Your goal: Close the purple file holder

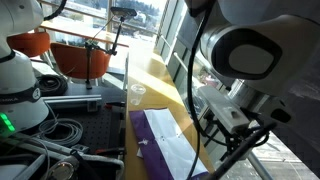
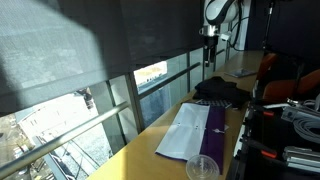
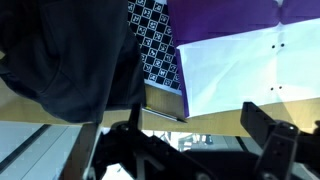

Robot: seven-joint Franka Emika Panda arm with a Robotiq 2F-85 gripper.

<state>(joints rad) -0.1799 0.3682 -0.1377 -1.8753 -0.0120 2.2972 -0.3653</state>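
**Pincer (image 3: 186,128) wide and empty above an open folder**

The pincer's jaws stand far apart with nothing between them. In the wrist view both fingers frame the lower edge, clear of everything below. An exterior view shows it hanging high over the far end of the table (image 2: 150,150), well apart from the purple file holder (image 2: 216,122).

The file holder lies flat and open on the table. Its white sheets (image 3: 250,72) are fully exposed, with purple plastic showing along one side of them. Which half is the hinged cover is hard to tell at this size; it seems to be the purple panel beside the paper.

Just beside the holder, on the pincer's side, sits a dark checkered object (image 3: 155,40). Past that lies a heap of dark cloth (image 3: 70,60). Off the holder's opposite end stands a clear plastic cup (image 2: 203,167).

By my reading none of the task is done. The cover has not been touched, let alone lifted. What remains is to come down to the holder, catch the free edge of the flap, swing it over the sheets and press it flat.
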